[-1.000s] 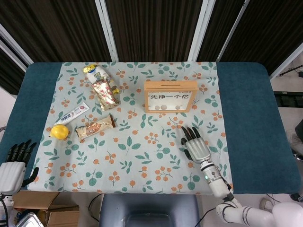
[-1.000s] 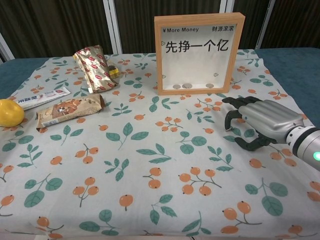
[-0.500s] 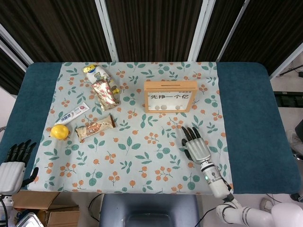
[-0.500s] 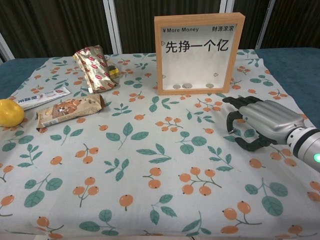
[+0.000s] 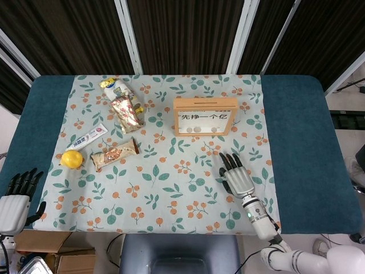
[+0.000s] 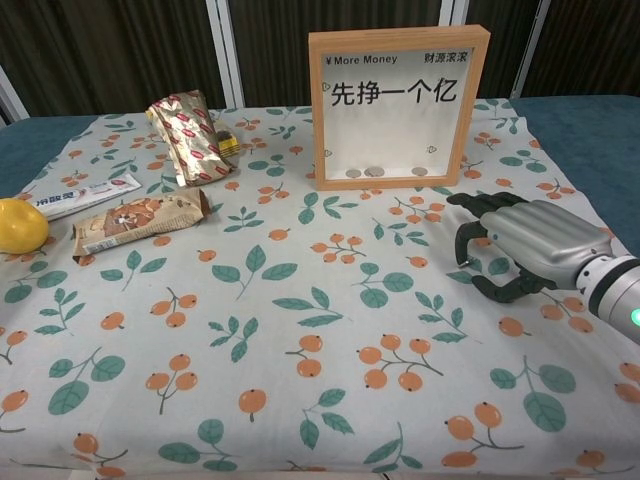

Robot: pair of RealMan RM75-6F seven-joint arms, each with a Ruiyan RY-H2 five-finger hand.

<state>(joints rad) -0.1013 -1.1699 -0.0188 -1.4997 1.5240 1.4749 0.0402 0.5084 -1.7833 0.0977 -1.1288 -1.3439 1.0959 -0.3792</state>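
The worktop [image 5: 302, 137] is covered in dark teal, and a floral cloth [image 5: 165, 188] is spread over its middle. On the far half of the cloth a wooden picture frame [image 6: 398, 108] is stood upright, with printed Chinese characters on its white face and a few coins lying along its lower inner edge. The right robot hand [image 6: 520, 245] is held low over the cloth just in front of the frame and to its right side — nothing is gripped, the dark fingers [image 6: 472, 232] being apart and curled downward. The left robot hand [image 5: 16, 197] is seen only in the head view (off the worktop's near left corner), empty, with fingers spread. Well apart from the right robot hand, on the left of the cloth, a shiny snack bag [image 6: 188, 137], a brown snack bar [image 6: 140, 222], a toothpaste box [image 6: 82, 196] and a lemon [image 6: 20, 224] are laid out.
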